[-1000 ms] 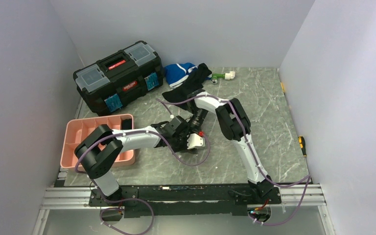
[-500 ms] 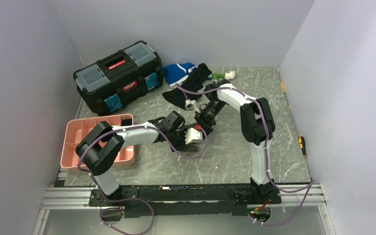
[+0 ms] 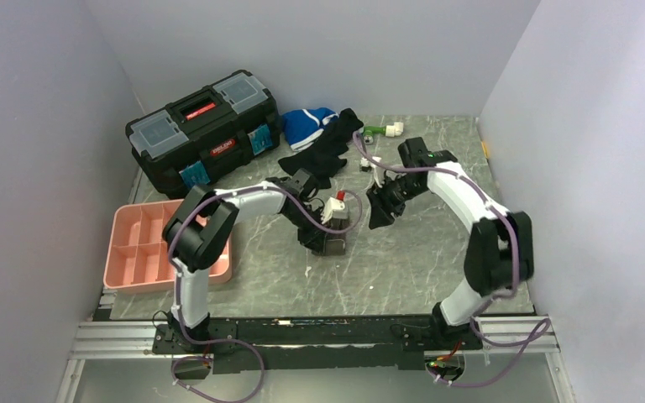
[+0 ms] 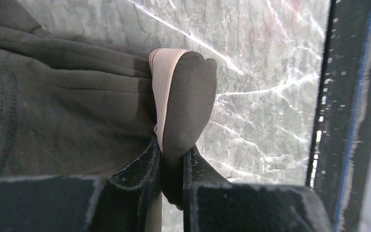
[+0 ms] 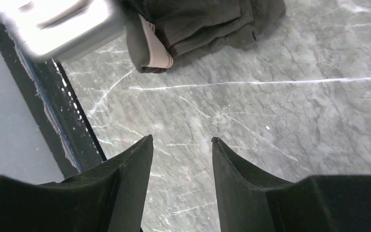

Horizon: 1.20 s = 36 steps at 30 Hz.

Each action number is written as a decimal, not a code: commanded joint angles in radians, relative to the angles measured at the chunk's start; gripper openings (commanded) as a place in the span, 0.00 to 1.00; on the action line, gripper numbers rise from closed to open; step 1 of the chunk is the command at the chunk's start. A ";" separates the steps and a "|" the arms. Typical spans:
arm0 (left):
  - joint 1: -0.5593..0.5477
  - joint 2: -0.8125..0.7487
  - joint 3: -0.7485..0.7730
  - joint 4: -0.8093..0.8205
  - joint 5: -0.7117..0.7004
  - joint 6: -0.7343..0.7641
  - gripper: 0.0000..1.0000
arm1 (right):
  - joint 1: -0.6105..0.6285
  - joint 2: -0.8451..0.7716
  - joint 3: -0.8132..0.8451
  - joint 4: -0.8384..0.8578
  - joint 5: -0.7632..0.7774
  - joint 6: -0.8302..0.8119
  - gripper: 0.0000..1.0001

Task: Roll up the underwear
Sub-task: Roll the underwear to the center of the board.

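Observation:
The underwear (image 4: pixel 67 101) is a bunched dark grey-brown bundle on the marble table, with a fold of beige waistband (image 4: pixel 160 77) sticking out. My left gripper (image 4: pixel 173 145) is shut on that fold, and the cloth is pinched between both fingers. In the top view this gripper (image 3: pixel 327 242) points down at mid-table. My right gripper (image 5: pixel 181 138) is open, with only bare marble between its fingers. It hangs to the right of the bundle, apart from it (image 3: pixel 378 217). The right wrist view shows the underwear (image 5: pixel 198 21) beyond its fingertips.
A black toolbox (image 3: pixel 201 130) stands at the back left, and a pink compartment tray (image 3: pixel 147 248) lies at the left. A blue-and-white garment (image 3: pixel 306 124), a black garment (image 3: pixel 323 151) and a green-and-white object (image 3: pixel 384 130) lie at the back.
My right arm has swung away to the right, off the underwear, and its jaws have opened wider. My left gripper has stayed nearly in place, still holding the fold.

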 commanded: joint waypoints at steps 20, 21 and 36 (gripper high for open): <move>0.120 0.504 0.527 -0.600 0.238 0.040 0.00 | 0.484 -0.236 -0.304 0.493 0.468 -0.041 0.59; 0.119 0.508 0.530 -0.602 0.236 0.037 0.00 | 0.502 -0.222 -0.301 0.498 0.486 -0.050 0.60; 0.119 0.535 0.561 -0.647 0.246 0.034 0.00 | 0.627 -0.029 -0.280 0.603 0.661 -0.109 0.69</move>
